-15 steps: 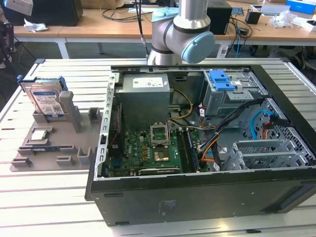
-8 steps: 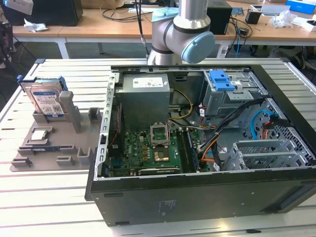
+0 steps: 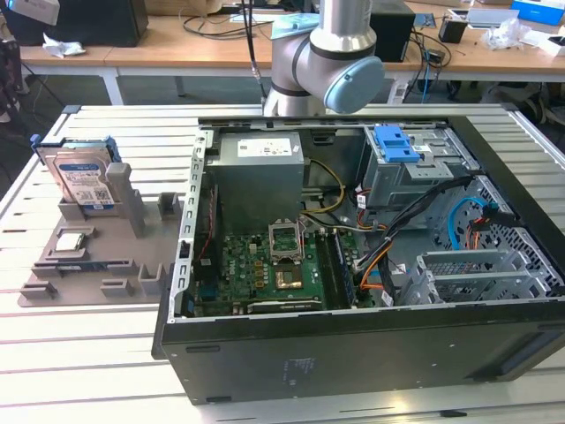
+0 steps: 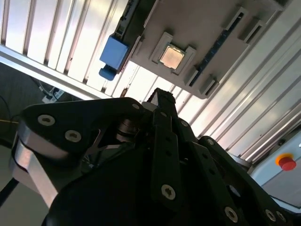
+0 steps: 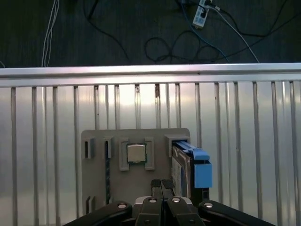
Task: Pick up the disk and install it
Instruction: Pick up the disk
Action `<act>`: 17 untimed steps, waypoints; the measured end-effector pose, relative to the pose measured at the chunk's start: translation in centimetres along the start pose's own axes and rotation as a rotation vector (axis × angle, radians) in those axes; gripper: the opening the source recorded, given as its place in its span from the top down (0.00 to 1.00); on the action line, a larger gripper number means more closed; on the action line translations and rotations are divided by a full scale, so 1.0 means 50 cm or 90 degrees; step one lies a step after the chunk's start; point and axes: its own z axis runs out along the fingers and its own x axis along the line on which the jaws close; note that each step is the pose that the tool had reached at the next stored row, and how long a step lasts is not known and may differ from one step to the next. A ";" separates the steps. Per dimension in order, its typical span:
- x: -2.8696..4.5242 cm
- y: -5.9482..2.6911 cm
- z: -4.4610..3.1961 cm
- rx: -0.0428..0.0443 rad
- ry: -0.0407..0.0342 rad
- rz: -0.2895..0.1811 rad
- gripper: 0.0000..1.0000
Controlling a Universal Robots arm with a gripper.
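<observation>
Your claw (image 5: 162, 184) is clenched on nothing, its fingertips (image 5: 155, 183) pressed together, and it hangs above the grey tray (image 5: 131, 186). The disk (image 5: 180, 165) stands on edge in a slot along one edge of the tray, just outward of the processor chip (image 5: 136, 153) in the tray's pocket. That puts it off to the side of the claw, not under it. From above it shows as a thin strip, long axis running along that tray edge. Your fingers look set to part across its thickness, so I judge a sideways shift matters more than a turn. The claw's body cuts off the disk's near end, and the slot hides its lower edge. Your height over the tray is hard to make out.
</observation>
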 end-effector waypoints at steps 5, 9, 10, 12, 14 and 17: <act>0.000 0.000 0.000 -0.0004 0.0007 -0.017 0.89; 0.000 0.000 0.000 -0.0007 0.0011 -0.028 0.89; 0.000 0.000 0.000 -0.0007 0.0013 -0.032 0.89; 0.000 0.000 0.000 -0.0010 0.0016 -0.040 0.89; 0.000 0.000 0.000 -0.0011 0.0019 -0.046 0.89; 0.000 0.000 0.000 -0.0013 0.0023 -0.057 0.89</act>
